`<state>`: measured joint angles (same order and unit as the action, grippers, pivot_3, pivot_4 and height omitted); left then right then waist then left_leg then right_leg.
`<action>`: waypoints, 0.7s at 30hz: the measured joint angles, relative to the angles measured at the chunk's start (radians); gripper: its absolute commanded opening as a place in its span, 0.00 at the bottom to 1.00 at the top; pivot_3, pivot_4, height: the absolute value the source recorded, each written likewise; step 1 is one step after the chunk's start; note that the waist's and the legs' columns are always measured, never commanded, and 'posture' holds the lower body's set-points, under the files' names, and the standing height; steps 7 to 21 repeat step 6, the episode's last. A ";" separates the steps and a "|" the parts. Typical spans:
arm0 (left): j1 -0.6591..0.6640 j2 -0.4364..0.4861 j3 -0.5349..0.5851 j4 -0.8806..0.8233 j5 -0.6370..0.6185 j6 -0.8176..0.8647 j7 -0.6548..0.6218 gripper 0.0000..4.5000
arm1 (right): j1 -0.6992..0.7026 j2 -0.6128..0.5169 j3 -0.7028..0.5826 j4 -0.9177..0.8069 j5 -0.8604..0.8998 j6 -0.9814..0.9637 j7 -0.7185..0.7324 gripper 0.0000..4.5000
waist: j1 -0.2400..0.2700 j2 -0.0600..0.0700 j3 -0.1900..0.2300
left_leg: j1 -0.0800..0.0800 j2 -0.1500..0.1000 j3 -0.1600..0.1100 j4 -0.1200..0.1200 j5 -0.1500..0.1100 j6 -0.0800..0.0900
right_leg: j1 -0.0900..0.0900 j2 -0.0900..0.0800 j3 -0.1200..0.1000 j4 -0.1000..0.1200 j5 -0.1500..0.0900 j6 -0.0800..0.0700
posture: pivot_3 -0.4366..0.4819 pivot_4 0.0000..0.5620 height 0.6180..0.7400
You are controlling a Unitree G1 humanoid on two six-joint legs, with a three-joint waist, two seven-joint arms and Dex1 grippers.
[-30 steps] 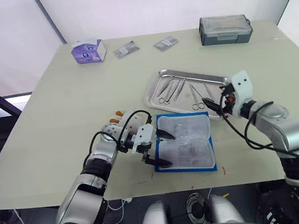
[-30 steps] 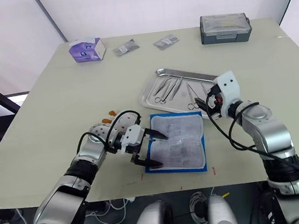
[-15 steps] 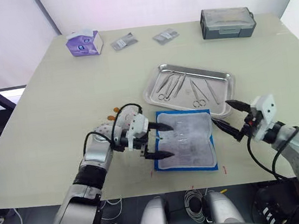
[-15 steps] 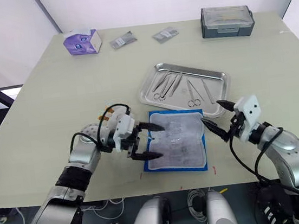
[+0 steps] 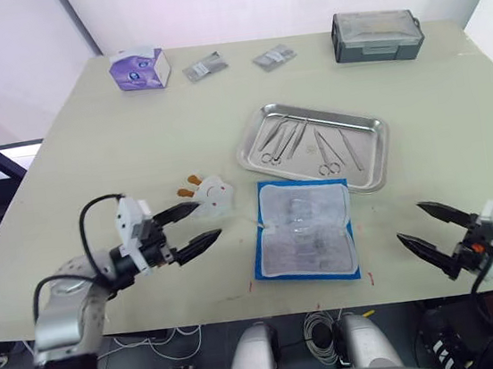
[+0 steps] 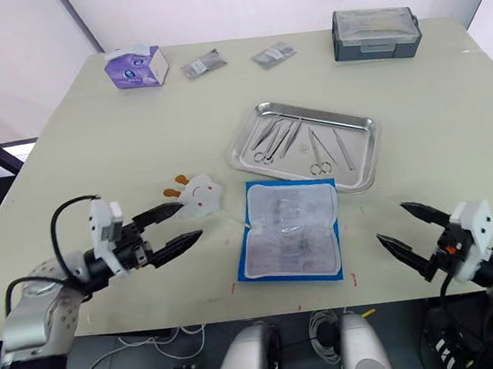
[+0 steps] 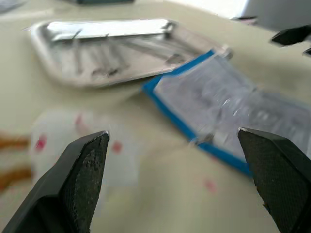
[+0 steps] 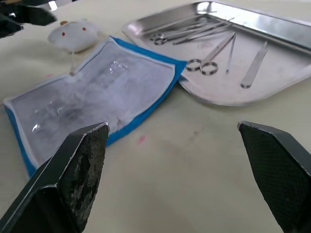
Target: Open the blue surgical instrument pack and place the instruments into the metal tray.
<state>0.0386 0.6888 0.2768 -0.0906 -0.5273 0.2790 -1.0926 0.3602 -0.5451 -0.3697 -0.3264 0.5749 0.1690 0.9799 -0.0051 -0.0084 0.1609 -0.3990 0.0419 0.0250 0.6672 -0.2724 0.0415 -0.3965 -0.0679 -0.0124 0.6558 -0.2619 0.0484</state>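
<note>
The blue surgical instrument pack was lying flat and opened out near the front middle of the table, pale clear-pocketed lining facing up, and the pockets looked empty as far as I could tell. Just beyond it, a bit to the right, sat the metal tray, with the instruments lying inside it: ring-handled scissors and forceps plus a few slim straight tools.

The left gripper hovered off to the left of the pack, fingers spread wide, holding nothing. A small white toy-ish thing with red dots was lying right by its fingertips, between that gripper and the pack. The right gripper hung over the near right part of the table, well apart from the pack, also spread wide and empty.

Along the far edge were a purple tissue box, two small foil packets and a grey lidded box.
</note>
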 measured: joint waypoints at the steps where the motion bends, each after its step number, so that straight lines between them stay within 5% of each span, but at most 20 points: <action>1: 0.016 0.004 0.007 -0.004 0.004 -0.001 0.006 1.00 | 0.008 0.000 -0.006 0.002 0.002 -0.004 0.005 0.99 | 0.000 0.000 0.000 | 0.000 0.000 0.000 0.000 0.000 0.000 | 0.000 0.000 0.000 0.000 0.000 0.000 | 0.48 0.27 0.89; 6: 0.159 0.011 0.075 -0.051 0.034 -0.006 0.067 1.00 | 0.097 -0.006 -0.063 0.051 0.014 -0.050 0.070 0.99 | 0.009 0.000 0.000 | 0.000 -0.001 0.000 0.000 0.000 0.000 | 0.000 -0.002 0.000 -0.001 -0.001 -0.002 | 0.48 0.27 0.89; 21: 0.159 0.011 0.075 -0.051 0.034 -0.006 0.067 1.00 | 0.097 -0.006 -0.063 0.051 0.014 -0.050 0.070 0.99 | 0.009 0.000 0.000 | 0.000 -0.001 0.000 0.000 0.000 0.000 | 0.000 -0.002 0.000 -0.001 -0.001 -0.002 | 0.48 0.27 0.89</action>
